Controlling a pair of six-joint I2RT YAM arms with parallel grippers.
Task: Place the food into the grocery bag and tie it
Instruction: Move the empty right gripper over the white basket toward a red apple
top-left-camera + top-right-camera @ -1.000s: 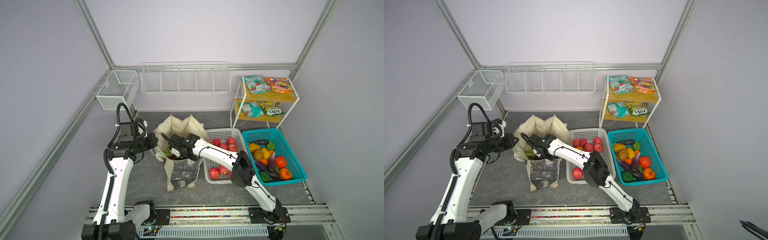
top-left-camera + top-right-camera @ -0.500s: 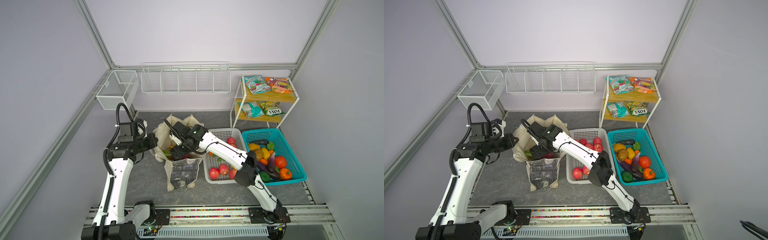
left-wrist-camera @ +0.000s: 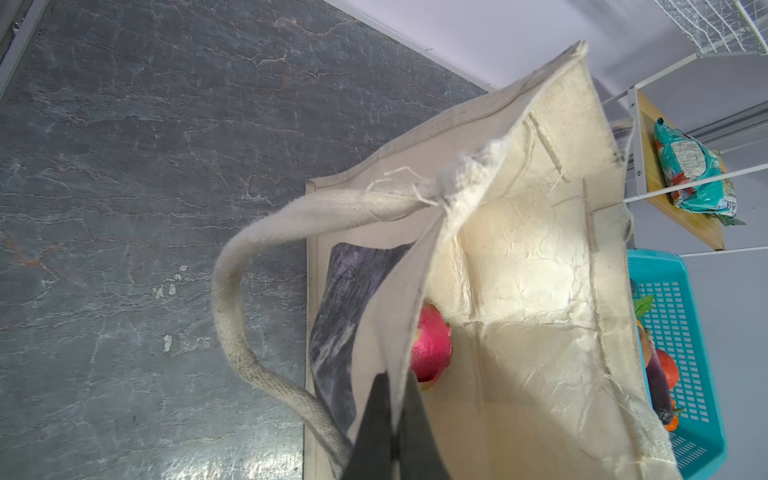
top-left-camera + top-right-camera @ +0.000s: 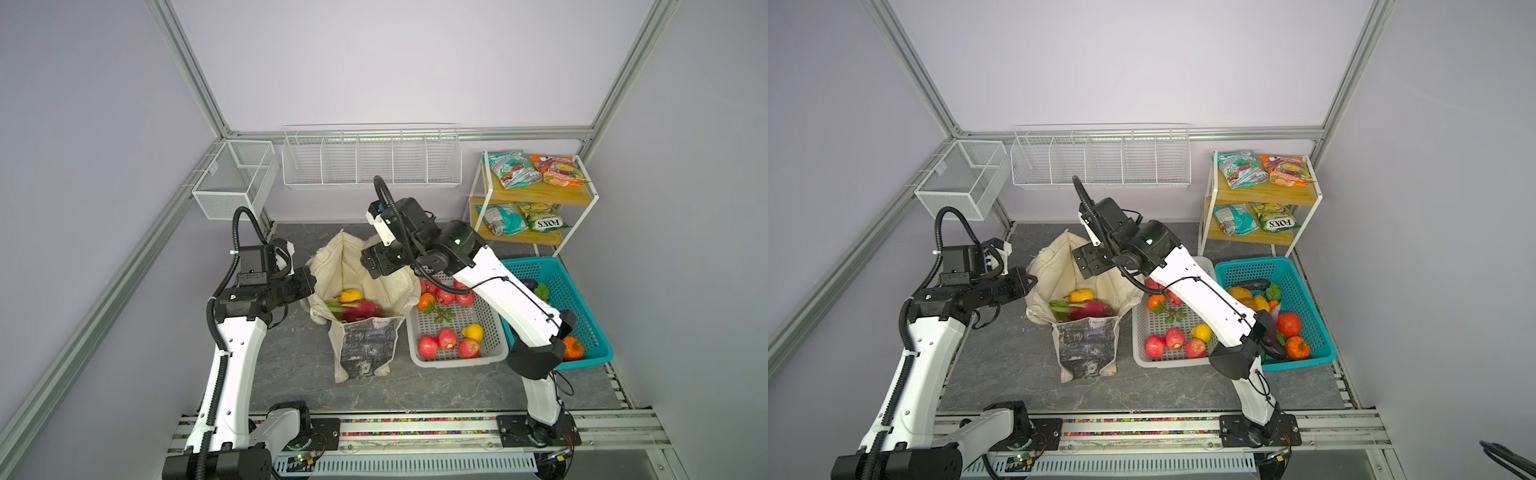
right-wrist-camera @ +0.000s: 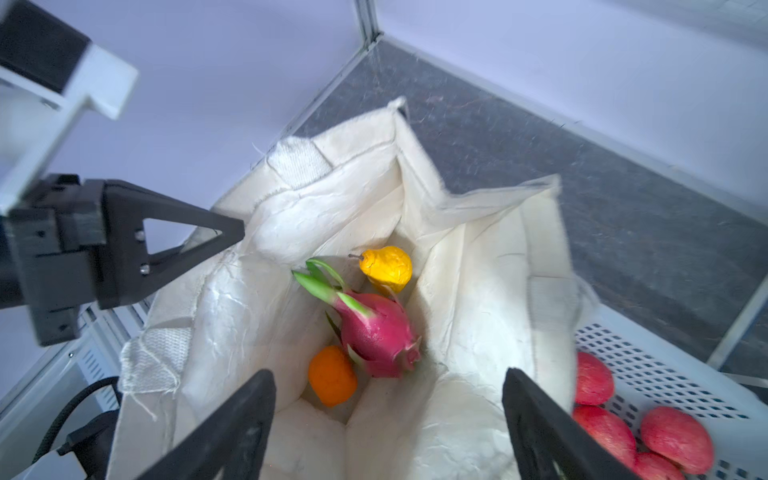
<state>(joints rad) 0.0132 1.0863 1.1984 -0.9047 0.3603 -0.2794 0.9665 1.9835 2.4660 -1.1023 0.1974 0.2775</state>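
Contents and positions, itemised.

Large soft cream canvas grocery bag [image 4: 347, 266] with a grey-black print on its side: upright on the grey stone-patterned tabletop [image 4: 291, 374], mouth open, just beside the white perforated plastic basket [image 4: 457, 362].

My left gripper [image 3: 392, 382]: closed tight on the bag's rim, cloth pinched between the two black fingers. The long cream woven handle [image 3: 232, 291] loops free beside it.

My right gripper [image 5: 386, 374]: jaws spread wide, nothing between them, poised above the bag's mouth.

Food on the bag's floor:
- one pink green-tipped toy dragon fruit [image 5: 374, 336]
- one yellow pear-shaped piece [image 5: 386, 268], just beside its green tips
- one round orange piece [image 5: 332, 376], against its pink end

Red toy apples [image 4: 446, 338] lie in the white basket. The teal plastic basket [image 4: 582, 299] sits on that basket's far side from the bag and holds mixed produce.
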